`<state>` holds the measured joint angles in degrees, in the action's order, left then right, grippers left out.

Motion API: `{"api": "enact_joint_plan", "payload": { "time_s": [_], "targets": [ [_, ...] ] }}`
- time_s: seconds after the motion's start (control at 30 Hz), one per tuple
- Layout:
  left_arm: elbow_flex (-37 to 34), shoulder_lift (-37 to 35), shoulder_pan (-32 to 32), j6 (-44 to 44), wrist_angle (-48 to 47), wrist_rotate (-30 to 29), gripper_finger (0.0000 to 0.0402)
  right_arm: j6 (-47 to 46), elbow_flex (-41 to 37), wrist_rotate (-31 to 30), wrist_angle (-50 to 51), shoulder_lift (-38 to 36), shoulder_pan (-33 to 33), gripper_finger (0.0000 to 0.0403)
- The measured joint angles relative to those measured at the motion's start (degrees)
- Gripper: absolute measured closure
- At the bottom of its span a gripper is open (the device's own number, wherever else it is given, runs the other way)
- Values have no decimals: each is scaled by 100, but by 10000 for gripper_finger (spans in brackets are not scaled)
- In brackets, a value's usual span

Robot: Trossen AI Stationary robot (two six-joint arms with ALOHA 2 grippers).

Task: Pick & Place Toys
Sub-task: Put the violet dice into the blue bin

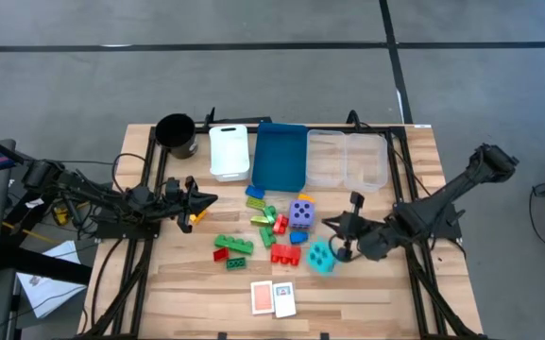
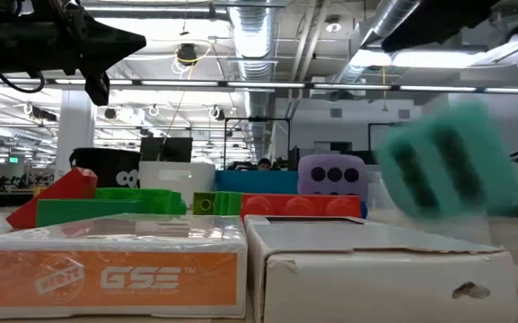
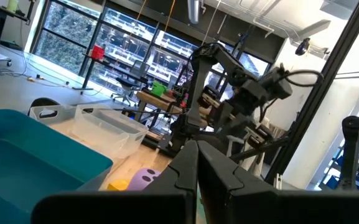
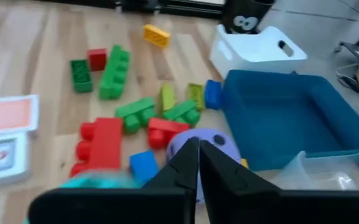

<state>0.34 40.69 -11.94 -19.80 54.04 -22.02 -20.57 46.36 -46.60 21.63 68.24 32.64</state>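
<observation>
High view, clock directions taken from the table [image 1: 178, 283] centre. Four containers line the 12 o'clock edge: black cup [image 1: 176, 135], white bin [image 1: 229, 151], blue bin [image 1: 281, 156] and clear bin [image 1: 349, 160]. Bare wood lies open at 7 and 5 o'clock, and along both side edges beneath the arms.

The left gripper [image 1: 211, 199] hovers at 9 o'clock, fingers clenched on nothing, just beside a yellow brick [image 1: 196, 217]. The right gripper [image 1: 330, 225] sits at 3 o'clock, fingers pressed together and empty, just beside the cyan die [image 1: 321, 256], which is in mid-air at 4 o'clock and looks blurred in the low view.

The toys cluster at the centre. The purple die [image 1: 300, 212] shows dark pips and stands near the blue bin's front edge. Red, green and blue bricks [image 1: 274, 227] lie loosely packed beside it; a green brick [image 1: 233, 245] and a small red brick [image 1: 219, 254] lie slightly apart toward 8 o'clock. Two cards [image 1: 272, 298] rest side by side at 6 o'clock, one orange, one white, near the front edge.

The surface is pale wooden planking on a dark frame. Grey floor with dark lines surrounds it. The low view shows ceiling pipes, strip lights and desks beyond.
</observation>
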Motion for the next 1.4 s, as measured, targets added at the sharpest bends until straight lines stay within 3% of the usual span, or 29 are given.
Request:
{"api": "enact_joint_plan", "payload": {
  "time_s": [0.07, 0.17, 0.3, 0.43, 0.7, 0.8, 1.1, 1.27, 1.4],
  "targets": [
    [0, -1, -1, -10, -2, 2, 402, -59, 1, 77, 39, 1, -79, 390],
    [0, -1, 1, -17, -43, 176, 402, -146, 1, 718, 79, 1, -108, 386],
    [0, -2, 1, -17, -94, 518, 402, -763, 1, 1060, 162, 1, 56, 360],
    [0, -2, 1, -19, -125, 694, 402, -1525, 1, 1063, 512, 1, 351, 308],
    [0, 0, 1, -17, -131, 699, 402, -2945, 1, 1129, 1012, 1, 1063, 165],
    [1, -1, 1, -19, -133, 748, 402, -3333, -1, 1170, 1012, 1, 1327, 134],
    [0, 56, 1, -19, -184, 1644, 402, -4390, 7, 1123, 1618, 1, 1931, 133],
    [0, 261, 1, -19, -150, 1638, 402, -5713, 215, 1425, 2840, 1, 2196, 140],
    [0, 477, 1, -19, 132, 1624, 402, -6096, 473, 1499, 3481, -1, 2343, 146]
  ]
}}
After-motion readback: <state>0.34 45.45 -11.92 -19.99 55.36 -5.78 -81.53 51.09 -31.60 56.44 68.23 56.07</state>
